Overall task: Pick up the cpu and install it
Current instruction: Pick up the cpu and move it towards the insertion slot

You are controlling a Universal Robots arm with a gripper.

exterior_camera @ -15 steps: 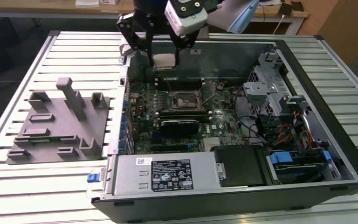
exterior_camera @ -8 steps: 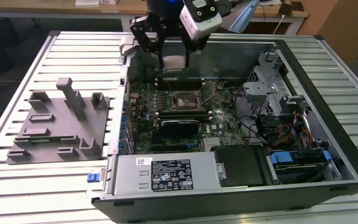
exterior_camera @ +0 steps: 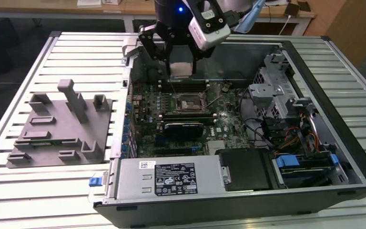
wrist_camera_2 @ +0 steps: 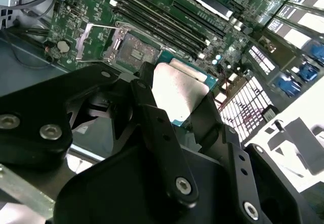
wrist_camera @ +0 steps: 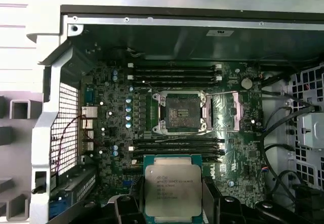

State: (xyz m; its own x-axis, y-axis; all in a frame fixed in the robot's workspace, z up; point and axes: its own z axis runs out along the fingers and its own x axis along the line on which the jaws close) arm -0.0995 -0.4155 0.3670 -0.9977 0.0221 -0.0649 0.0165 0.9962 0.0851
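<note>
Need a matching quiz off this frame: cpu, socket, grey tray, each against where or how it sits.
1. cpu
2. socket
3. grey tray

A. on the slatted table, outside the case
B. open and empty, on the board
C. gripped in the claw, above the board

Pairs: 1-C, 2-B, 3-A
</note>
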